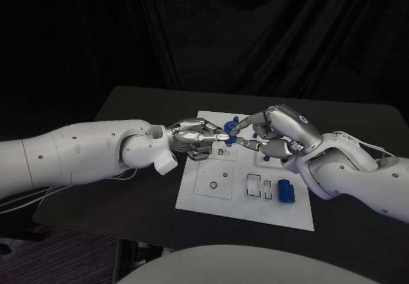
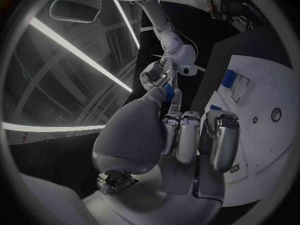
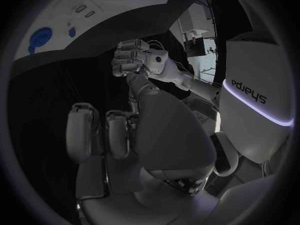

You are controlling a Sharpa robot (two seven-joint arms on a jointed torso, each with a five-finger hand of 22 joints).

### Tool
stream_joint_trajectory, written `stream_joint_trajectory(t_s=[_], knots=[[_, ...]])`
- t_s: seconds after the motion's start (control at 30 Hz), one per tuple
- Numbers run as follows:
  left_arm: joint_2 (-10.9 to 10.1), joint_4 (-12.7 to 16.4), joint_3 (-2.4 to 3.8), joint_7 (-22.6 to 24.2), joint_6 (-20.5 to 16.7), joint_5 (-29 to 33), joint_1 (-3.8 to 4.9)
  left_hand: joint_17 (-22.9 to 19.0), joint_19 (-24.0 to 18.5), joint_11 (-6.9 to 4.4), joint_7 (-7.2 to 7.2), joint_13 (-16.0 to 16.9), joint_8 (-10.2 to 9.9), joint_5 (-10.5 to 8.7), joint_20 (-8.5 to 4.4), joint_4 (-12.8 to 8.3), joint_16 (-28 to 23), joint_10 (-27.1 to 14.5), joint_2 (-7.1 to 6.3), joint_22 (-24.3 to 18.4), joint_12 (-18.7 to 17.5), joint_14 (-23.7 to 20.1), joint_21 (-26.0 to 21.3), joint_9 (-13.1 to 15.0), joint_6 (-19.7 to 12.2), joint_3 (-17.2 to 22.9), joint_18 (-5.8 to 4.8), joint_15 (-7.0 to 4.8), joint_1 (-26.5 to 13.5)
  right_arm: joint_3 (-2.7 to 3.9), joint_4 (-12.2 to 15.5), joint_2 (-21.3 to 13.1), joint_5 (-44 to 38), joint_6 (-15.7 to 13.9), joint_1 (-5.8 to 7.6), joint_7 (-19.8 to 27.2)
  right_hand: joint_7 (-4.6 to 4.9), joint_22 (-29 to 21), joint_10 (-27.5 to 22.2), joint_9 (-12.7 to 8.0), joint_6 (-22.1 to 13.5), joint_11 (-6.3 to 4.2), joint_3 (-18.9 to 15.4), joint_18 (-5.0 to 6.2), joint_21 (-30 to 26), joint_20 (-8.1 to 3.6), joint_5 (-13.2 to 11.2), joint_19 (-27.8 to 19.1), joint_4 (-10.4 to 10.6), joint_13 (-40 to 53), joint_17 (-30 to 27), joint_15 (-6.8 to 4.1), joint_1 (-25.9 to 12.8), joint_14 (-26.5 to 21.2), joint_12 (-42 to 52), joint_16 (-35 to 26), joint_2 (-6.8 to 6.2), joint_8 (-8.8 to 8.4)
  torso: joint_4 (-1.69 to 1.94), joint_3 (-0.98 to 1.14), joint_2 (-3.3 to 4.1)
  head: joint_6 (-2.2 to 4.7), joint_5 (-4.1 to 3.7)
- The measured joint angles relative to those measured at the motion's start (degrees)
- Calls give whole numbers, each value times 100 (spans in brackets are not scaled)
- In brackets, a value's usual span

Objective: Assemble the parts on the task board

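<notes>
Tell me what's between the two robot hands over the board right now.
In the head view, a small blue part sits between the left robot hand and right robot hand, above the white task board.

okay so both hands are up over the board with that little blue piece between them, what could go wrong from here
The left hand and right hand meet fingertip to fingertip at a small blue part above the task board; it could slip and drop during a handover. A fall might knock the blue part lying on the board. Which hand actually grips it is unclear.
</notes>
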Motion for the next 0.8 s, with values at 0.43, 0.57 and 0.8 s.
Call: stream_joint_trajectory(t_s=[0.43,0.57,0.8], knots=[[-31,-108,-8,-299,-630,-46,-1,0,0,-18,10,6,476,-4,0,223,0,19,-157,0,-1,-2,0,0,-73,236,0,-1,-224,9,81,-462,-161,64,0,-123,37,0,0,-84,-544,41,-29,0,-421,52,-347,-53,162,0,0,16,-32,16,-178,-245,-152,-411,-2,0,-1,0,2],[-21,-174,-8,-358,-1002,-299,-1,0,0,-18,-1,6,559,-168,0,295,0,19,-203,0,-1,-2,0,0,-121,328,0,-1,-301,9,96,-664,-226,87,4,-239,81,0,-11,-83,-499,94,-25,0,-483,85,-370,-85,215,0,0,72,-32,10,-200,-266,-152,-411,-5,0,-1,0,-3],[-79,-163,-8,-542,-1950,-1259,12,0,0,-19,-12,6,673,-336,0,197,0,19,-293,0,-1,-1,0,1,-154,628,0,-1,-435,7,127,-861,-304,130,43,-442,109,0,-10,-69,-429,134,-25,0,-488,85,-370,-85,247,0,0,112,-32,10,-200,-266,-152,-411,-5,1,-1,0,-69]])
